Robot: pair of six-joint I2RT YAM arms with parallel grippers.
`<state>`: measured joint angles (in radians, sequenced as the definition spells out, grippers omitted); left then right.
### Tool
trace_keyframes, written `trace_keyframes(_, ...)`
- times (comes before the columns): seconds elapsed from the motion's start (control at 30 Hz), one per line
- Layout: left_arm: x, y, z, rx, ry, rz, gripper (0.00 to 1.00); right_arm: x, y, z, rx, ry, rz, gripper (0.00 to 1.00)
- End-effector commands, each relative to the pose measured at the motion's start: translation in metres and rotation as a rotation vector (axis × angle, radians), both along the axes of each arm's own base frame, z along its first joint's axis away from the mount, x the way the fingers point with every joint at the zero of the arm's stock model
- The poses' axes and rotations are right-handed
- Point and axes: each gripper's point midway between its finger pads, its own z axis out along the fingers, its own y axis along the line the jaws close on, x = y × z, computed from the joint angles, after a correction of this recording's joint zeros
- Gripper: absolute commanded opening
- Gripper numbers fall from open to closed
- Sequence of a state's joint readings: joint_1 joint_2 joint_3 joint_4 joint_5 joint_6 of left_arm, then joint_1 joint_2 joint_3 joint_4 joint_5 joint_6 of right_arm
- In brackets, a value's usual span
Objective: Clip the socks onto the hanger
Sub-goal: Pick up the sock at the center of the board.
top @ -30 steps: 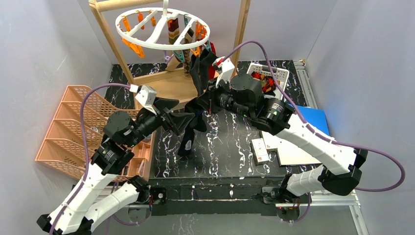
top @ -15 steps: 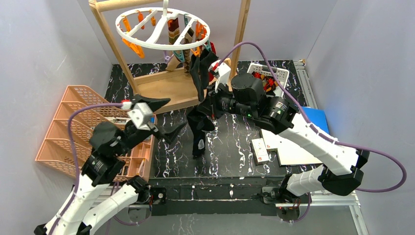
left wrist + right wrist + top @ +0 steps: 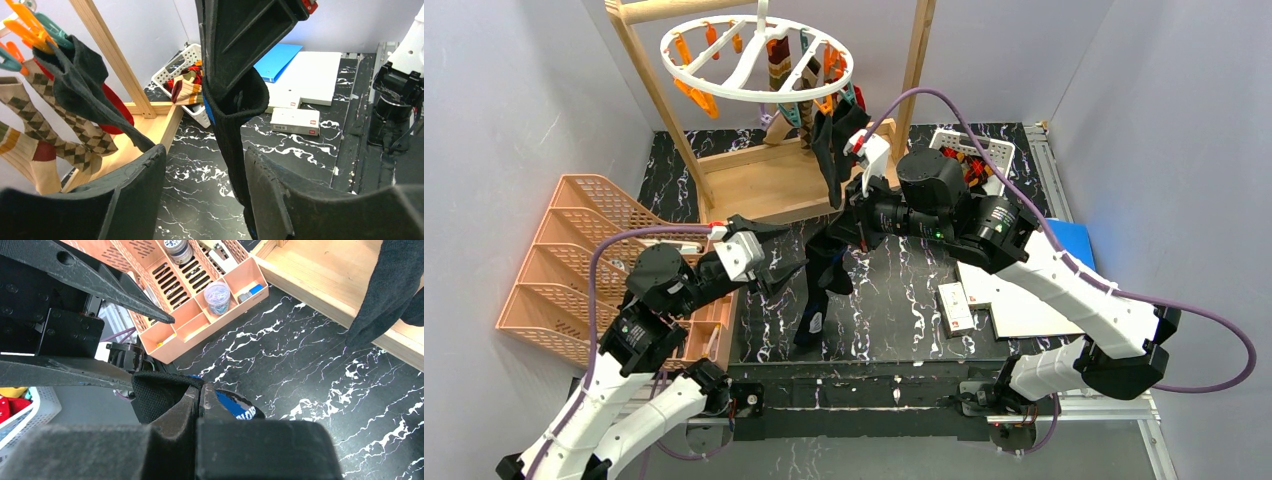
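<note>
- right gripper point(image 3: 198, 392): fingers pressed together, pinching the cuff of a dark sock point(image 3: 232, 135). In the top view this pinch sits at centre frame, just below the base board of the wooden frame point(image 3: 656, 100). The sock hangs straight down from it over the black marbled table point(image 3: 904, 300). Cannot tell whether the toe touches the table. A blue patch with lettering shows at the cuff in the right wrist view
- left gripper point(image 3: 786, 250): jaws spread, pointing at the hanging sock from the left of the frame. In the left wrist view the sock drops between the two fingers point(image 3: 125, 200), close against the right-hand one, with a clear gap on the left-hand side. This claw grips nothing
- hanger point(image 3: 757, 55): white ring at top centre of the top view, hung from the wooden frame. Orange and teal clips point(image 3: 22, 22) dangle from it
- clipped on, upper left of the left wrist view: argyle socks point(image 3: 30, 107), a second dark sock point(image 3: 75, 82), and a red sock point(image 3: 120, 107) partly hidden behind it
- white lattice basket point(image 3: 989, 150), upper right of the table: holds loose socks point(image 3: 187, 87), red and argyle
- blue folder point(image 3: 1069, 240) at the right edge, small white box point(image 3: 954, 305) just left of it
- peach organiser tray point(image 3: 564, 255) along the left edge, small jars in its compartments
</note>
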<state>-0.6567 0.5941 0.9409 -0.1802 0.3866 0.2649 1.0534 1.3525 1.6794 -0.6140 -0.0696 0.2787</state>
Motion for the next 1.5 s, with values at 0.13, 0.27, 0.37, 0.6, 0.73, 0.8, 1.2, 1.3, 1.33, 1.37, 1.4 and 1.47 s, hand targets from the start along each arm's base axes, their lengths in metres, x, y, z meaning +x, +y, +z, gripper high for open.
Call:
trace_keyframes(0.13,-0.004,-0.009,0.004,0.019,-0.044,-0.067,0.54,-0.004,-0.001,0.028,0.067,-0.06,0.033,0.01)
trace_keyframes(0.27,-0.003,-0.013,0.006,0.01,-0.041,-0.077,0.52,-0.004,0.001,0.027,0.064,-0.057,0.042,0.01)
trace_keyframes(0.37,-0.003,-0.017,0.006,0.008,-0.031,-0.098,0.49,-0.004,0.002,0.026,0.063,-0.055,0.043,0.01)
trace_keyframes(0.6,-0.003,-0.023,0.003,0.013,-0.016,-0.125,0.34,-0.003,0.004,0.025,0.063,-0.055,0.047,0.01)
trace_keyframes(0.73,-0.001,-0.024,0.002,0.01,-0.011,-0.122,0.26,-0.003,0.004,0.025,0.064,-0.055,0.049,0.01)
trace_keyframes(0.8,0.0,-0.025,0.002,0.003,-0.001,-0.118,0.2,-0.003,0.005,0.024,0.061,-0.054,0.051,0.01)
trace_keyframes(1.2,0.0,-0.028,0.0,-0.016,0.032,-0.125,0.0,0.005,0.001,0.022,0.067,-0.043,-0.021,0.13)
trace_keyframes(1.3,0.001,-0.025,0.001,-0.023,0.028,-0.107,0.0,0.009,-0.007,0.031,0.092,-0.058,-0.067,0.37)
trace_keyframes(1.33,0.001,-0.024,0.002,-0.027,0.024,-0.102,0.0,0.008,-0.009,0.034,0.102,-0.057,-0.069,0.45)
trace_keyframes(1.37,0.001,-0.023,0.002,-0.029,0.023,-0.097,0.0,0.007,-0.011,0.037,0.111,-0.058,-0.071,0.52)
trace_keyframes(1.4,0.0,-0.022,0.003,-0.033,0.02,-0.095,0.0,0.009,-0.014,0.039,0.114,-0.063,-0.091,0.56)
trace_keyframes(1.47,0.001,-0.021,0.003,-0.037,0.018,-0.089,0.0,0.008,-0.019,0.045,0.128,-0.066,-0.106,0.63)
